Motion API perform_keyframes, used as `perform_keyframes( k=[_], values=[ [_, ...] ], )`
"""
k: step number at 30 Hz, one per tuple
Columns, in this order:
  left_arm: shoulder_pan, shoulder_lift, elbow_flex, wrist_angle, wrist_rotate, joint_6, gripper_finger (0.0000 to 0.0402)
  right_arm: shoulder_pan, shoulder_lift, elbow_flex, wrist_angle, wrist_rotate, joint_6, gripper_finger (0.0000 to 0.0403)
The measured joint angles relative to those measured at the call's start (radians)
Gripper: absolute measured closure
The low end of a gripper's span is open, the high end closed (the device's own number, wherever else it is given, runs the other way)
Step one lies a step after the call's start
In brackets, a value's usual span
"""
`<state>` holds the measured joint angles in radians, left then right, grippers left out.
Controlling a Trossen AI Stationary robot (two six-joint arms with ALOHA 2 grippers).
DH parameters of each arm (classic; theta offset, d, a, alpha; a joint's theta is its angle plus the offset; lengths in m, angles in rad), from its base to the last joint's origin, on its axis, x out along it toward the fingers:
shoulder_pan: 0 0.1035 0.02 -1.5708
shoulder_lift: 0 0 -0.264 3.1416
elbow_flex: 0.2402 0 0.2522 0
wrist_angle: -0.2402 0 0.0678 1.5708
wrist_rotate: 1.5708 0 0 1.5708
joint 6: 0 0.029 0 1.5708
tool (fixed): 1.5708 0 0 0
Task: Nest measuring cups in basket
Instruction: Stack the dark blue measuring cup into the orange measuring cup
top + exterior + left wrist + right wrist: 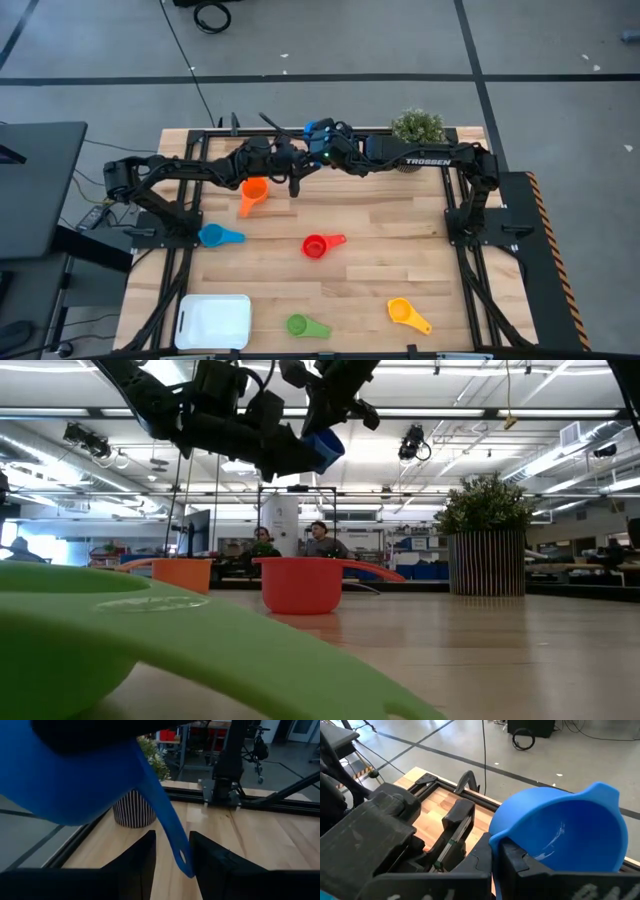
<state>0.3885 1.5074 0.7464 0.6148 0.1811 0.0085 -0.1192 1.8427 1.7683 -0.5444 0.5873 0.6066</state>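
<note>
High view: both arms meet above the table's (400,270) far edge. Right gripper (495,851) pinches the blue cup's (570,827) rim; left gripper (172,851), still part open, is around its handle. Basket (214,320) sits near-left.

Grey floor (540,40), black floor lines — ceiling lights (450,370)

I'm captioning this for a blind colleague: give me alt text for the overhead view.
Both arms meet over the table near the potted plant, the right gripper with jaws shut on a blue cup, the left gripper beside it. Orange, light blue, red, green and yellow cups lie scattered; the white basket sits empty.
</note>
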Motion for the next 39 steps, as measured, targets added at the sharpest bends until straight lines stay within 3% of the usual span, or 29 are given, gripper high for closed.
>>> perform_keyframes(
  k=[5, 10, 12, 22, 39],
  values=[
    [0.000, 0.000, 0.000, 0.002, -0.026, 0.003, 0.0298, 0.000, 0.000, 0.000, 0.000, 0.000, -0.005, 0.0393],
    [0.000, 0.000, 0.000, 0.000, -0.033, 0.003, 0.0376, 0.000, 0.000, 0.000, 0.001, 0.000, -0.009, 0.0393],
    [0.001, 0.000, 0.000, -0.002, -0.039, 0.002, 0.0390, 0.000, 0.000, 0.000, 0.003, 0.002, -0.009, 0.0393],
    [0.001, 0.000, 0.000, -0.002, -0.038, 0.003, 0.0395, -0.001, 0.000, 0.000, 0.004, -0.014, -0.012, 0.0386],
    [0.021, -0.004, 0.001, -0.014, -0.022, -0.042, 0.0396, -0.014, -0.026, 0.017, 0.010, -0.149, -0.199, 0.0299]
  ],
)
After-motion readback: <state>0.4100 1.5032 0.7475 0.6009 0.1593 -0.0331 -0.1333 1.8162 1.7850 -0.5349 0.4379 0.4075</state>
